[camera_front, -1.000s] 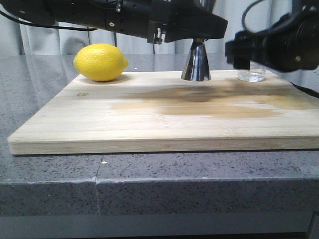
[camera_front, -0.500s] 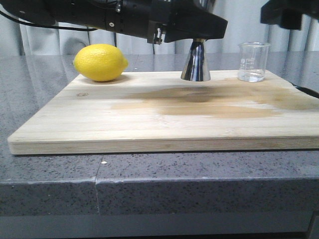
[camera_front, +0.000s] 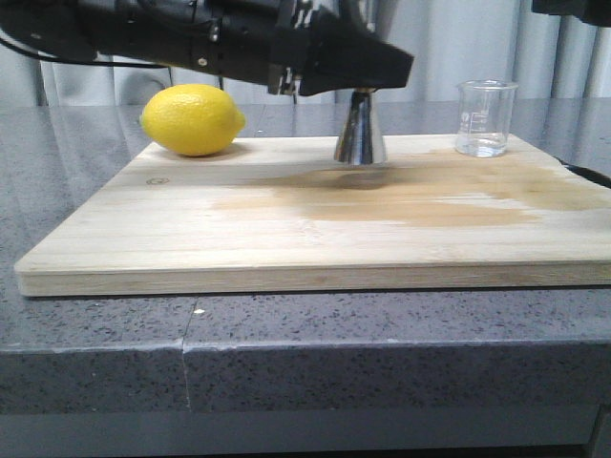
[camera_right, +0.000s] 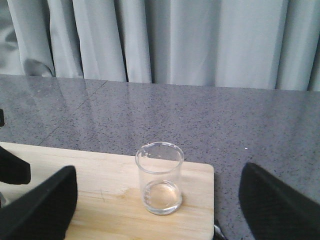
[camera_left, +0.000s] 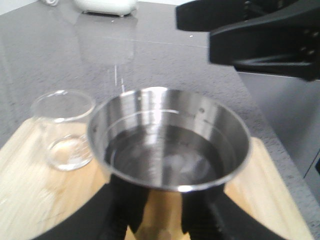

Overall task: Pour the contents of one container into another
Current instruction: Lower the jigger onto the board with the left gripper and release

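Gripping the jigger (camera_front: 360,129) at its waist, left gripper (camera_left: 159,220) holds it at board (camera_front: 286,229) centre. Beaker (camera_front: 485,118) stands upright at the jigger's 3 o'clock, well apart. Right gripper (camera_right: 157,210) fingers spread, empty, off to the right of the beaker.

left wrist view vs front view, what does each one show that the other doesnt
Only the left wrist view looks down into the shiny steel hourglass jigger, showing liquid in its upper cup and the left gripper clamped around its lower part. Only the front view shows the yellow lemon, the jigger's flared base lifted just off the pale wooden board, and the dark wet stain on it. Both show the small clear glass beaker standing upright on the board, apart from the jigger.
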